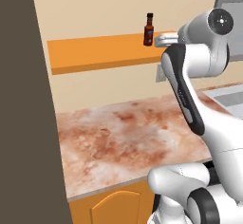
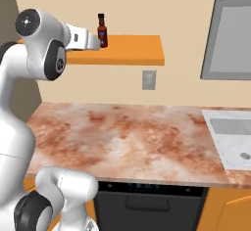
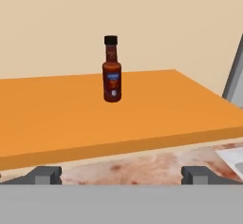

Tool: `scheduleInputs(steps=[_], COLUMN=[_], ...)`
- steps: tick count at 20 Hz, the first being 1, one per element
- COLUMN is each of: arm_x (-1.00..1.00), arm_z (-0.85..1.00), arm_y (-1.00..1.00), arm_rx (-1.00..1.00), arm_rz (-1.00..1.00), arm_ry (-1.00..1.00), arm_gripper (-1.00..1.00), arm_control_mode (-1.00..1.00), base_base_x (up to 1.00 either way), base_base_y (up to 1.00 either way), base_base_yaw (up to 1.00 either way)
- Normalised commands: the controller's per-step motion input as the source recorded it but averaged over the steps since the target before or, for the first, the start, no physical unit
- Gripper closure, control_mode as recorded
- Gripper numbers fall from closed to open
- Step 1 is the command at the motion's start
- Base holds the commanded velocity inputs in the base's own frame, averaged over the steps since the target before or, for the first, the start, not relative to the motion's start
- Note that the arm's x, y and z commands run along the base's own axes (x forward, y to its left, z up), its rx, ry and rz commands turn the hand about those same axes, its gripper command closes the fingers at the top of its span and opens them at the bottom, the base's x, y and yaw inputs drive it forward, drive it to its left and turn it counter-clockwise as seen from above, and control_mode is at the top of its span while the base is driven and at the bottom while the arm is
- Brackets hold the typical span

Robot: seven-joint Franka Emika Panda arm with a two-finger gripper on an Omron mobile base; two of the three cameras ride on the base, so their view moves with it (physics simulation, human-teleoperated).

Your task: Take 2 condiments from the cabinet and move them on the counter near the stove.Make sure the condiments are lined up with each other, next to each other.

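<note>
Fingertips (image 3: 47, 174) of mine rise at the bottom of the hand view, set far apart with nothing between them, so my jaws stand wide open and empty. Just past them runs the front edge of the orange shelf (image 3: 142, 123), and below that edge a strip of the mottled counter (image 3: 142, 166) shows.

On the shelf stands the dark-red sauce bottle (image 3: 112, 71), upright, black cap on top, toward the back of the slab and nearer its right end than its left. From the right base view the same bottle (image 2: 102, 30) sits just beyond my wrist, with my gripper (image 2: 98, 43) level with the shelf and close beside it but not yet touching. I see no pepper mill on the part of the shelf in view.

I judge this to be the reach for the first condiment: nothing has yet been lifted, and the counter (image 1: 118, 137) below carries no bottle.

Next I need to go forward over the shelf's front edge, keeping my fingers clear above the slab, until the bottle's body lies between them, then close on the body below the neck. A low or off-centre approach could knock the narrow bottle over.
</note>
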Motion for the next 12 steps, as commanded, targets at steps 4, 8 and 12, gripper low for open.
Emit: scheduleInputs(steps=[4, 8, 12], arm_x=[0.19, 0.15, 0.09], arm_z=[0.00, -0.04, -0.08], arm_y=[0.00, 0.00, 0.00], arm_rx=[0.00, 0.00, 0.00], arm_rz=[0.07, 0.06, 0.05], arm_ry=[0.00, 0.00, 0.01], arm_gripper=[-1.00, -1.00, -1.00], arm_control_mode=[-1.00, -1.00, -1.00], base_base_x=[0.00, 0.00, 0.00], base_base_y=[0.00, 0.00, 0.00], base_base_yaw=[0.00, 0.00, 0.00])
